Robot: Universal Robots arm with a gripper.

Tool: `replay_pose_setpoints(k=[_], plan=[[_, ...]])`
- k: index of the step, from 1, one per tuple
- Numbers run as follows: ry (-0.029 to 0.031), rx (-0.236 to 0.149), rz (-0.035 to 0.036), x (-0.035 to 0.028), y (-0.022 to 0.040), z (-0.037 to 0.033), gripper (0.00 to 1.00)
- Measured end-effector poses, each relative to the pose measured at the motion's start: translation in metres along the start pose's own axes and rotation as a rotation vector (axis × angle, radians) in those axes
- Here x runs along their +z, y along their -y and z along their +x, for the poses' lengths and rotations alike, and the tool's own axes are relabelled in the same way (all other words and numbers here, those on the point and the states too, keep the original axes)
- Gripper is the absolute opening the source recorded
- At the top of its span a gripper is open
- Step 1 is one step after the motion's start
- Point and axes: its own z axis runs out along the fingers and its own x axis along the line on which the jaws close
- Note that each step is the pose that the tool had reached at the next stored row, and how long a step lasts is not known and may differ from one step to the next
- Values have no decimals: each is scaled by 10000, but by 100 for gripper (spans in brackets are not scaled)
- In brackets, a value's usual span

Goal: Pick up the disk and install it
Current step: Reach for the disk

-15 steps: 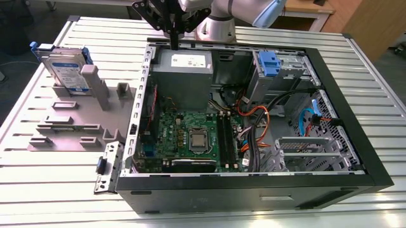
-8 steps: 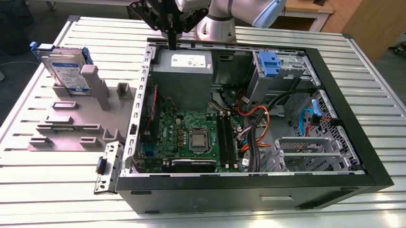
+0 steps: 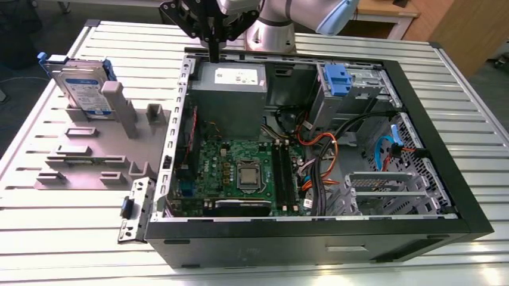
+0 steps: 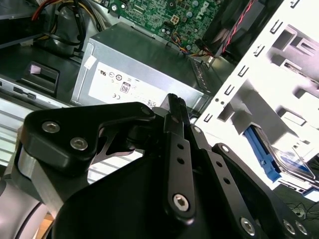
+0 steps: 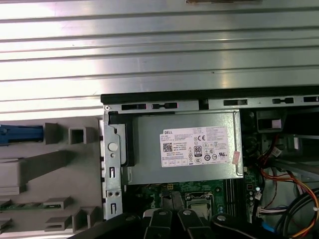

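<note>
I'm working over a ribbed aluminium table (image 3: 461, 119) that carries a large open black computer case (image 3: 318, 238). A flat grey moulded holder (image 3: 80, 161) with slots and posts lies beside the case on the exterior view's left. Inside the case, at its far end, sits a grey metal power supply box with a white sticker (image 3: 230, 98). The black gripper (image 3: 213, 56) hangs over the far edge of that box, fingers drawn together with nothing between them.

The flat silver disk with a white-and-blue label and blue plastic frame (image 3: 82, 89) stands in the holder's far corner, well apart from the gripper.

My worries:
- A tall grey post (image 3: 111, 101) stands just beside the disk, and a finger coming down on that side could strike it.
- A grip off the disk's middle could cock it in its slot, so that it binds or drags the holder up with it.
- The blue frame is thin plastic and may flex under the pads, letting the drive slip.
- Orange and black cables (image 3: 326, 143) are bundled near the case's drive bays, and a carried disk could snag on them.

I judge that the disk stands on a short end with its long axis upright. Its labelled broad face looks toward the exterior camera and its thin edges toward that view's left and right.
</note>
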Motion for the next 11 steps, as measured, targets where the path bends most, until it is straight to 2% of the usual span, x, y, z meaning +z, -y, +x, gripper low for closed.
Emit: replay_pose_setpoints(k=[11], plan=[[1,-1,0,-1,3,43,11]])
